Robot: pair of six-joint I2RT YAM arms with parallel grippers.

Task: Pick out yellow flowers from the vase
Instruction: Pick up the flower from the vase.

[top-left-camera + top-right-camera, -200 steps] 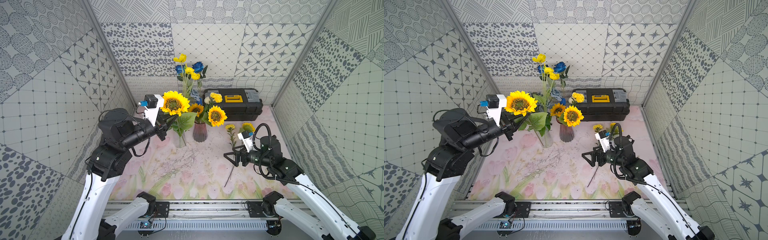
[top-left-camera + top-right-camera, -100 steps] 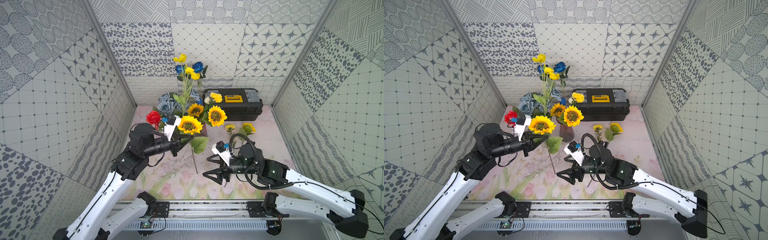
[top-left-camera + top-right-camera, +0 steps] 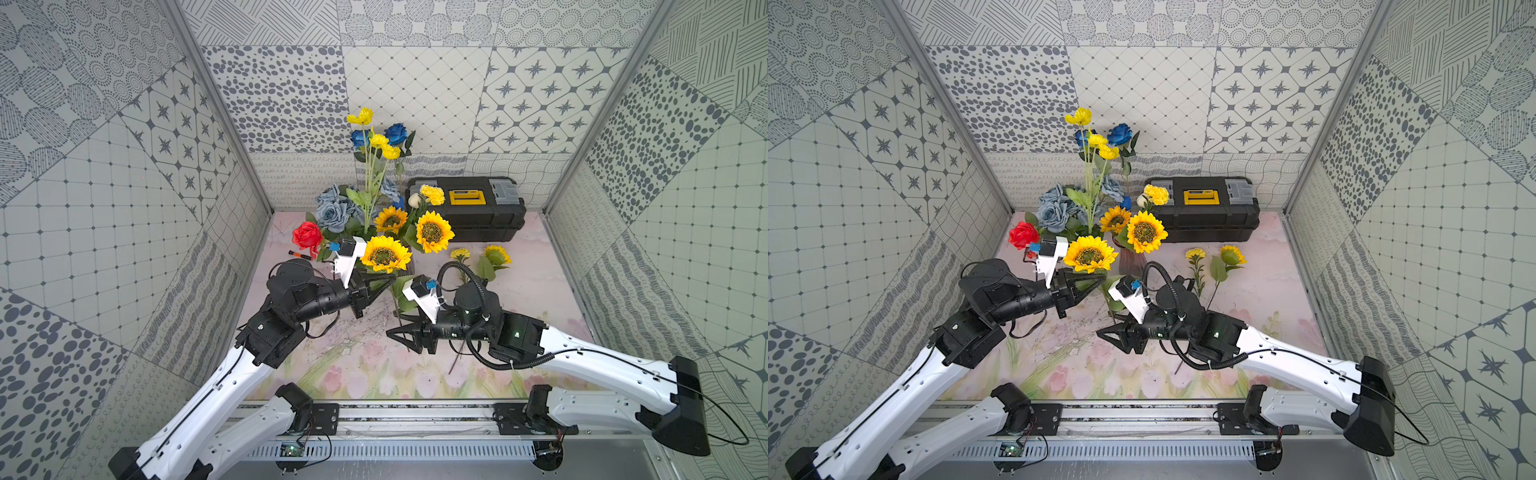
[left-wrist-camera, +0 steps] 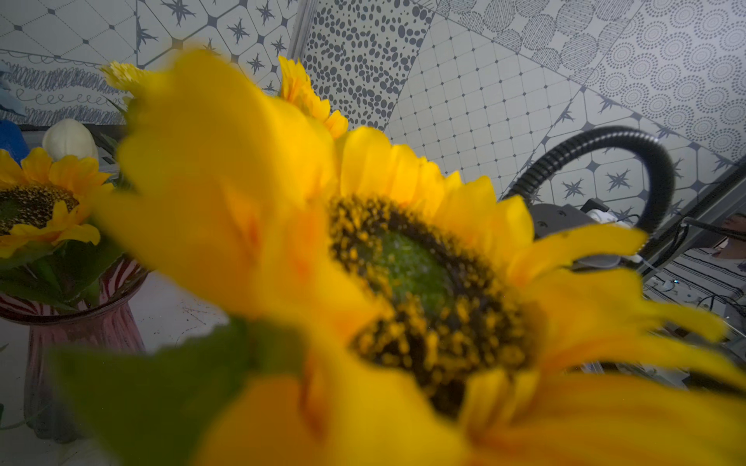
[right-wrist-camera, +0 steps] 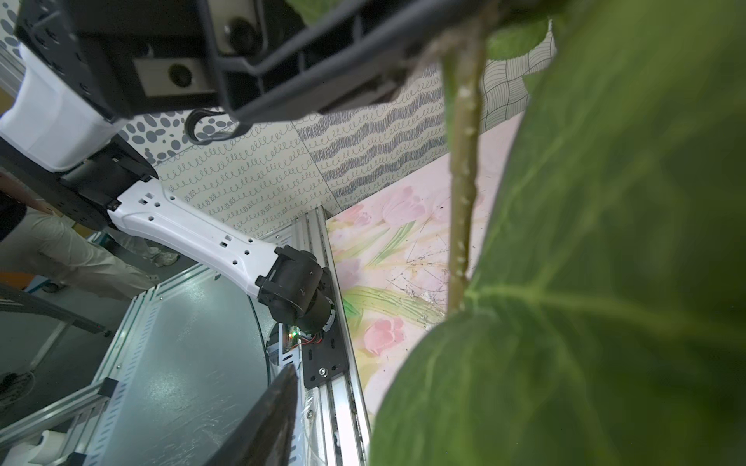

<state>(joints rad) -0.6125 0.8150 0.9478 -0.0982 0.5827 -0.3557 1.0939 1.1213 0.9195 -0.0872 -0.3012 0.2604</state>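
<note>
Holding a large yellow brown-centred sunflower in the air, stem free of any vase.
Pinched in the left jaws by its green stem, just below the bloom; hangs down from there with a broad green leaf and passes between the right jaws, spread to either side of the lower stem, contact there not discernible. Beyond the left jaws, in a ribbed pink glass vase: two smaller yellow sunflowers. Beyond the right jaws, flat on the floral pink desk: two small yellow long-stemmed blooms; behind those, a black plastic toolbox with yellow latch.
</note>
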